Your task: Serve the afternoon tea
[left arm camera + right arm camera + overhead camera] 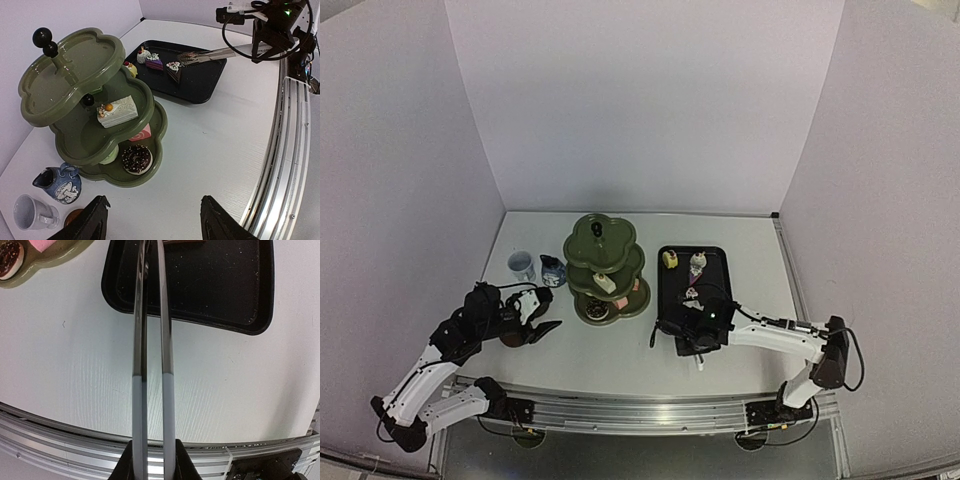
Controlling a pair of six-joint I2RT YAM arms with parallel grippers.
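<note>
The dark green three-tier stand carries a white cake slice, a pink roll and a chocolate doughnut. More pastries lie on the black tray. The pale blue cup and the dark blue jug stand left of the stand. A brown saucer peeks out by my left finger. My left gripper is open over bare table. My right gripper is shut on the metal tongs, whose tips reach over the tray.
The black tray lies right of the stand. A corner of the stand's bottom tier shows at the top left of the right wrist view. White walls enclose the table on three sides; a metal rail runs along the near edge.
</note>
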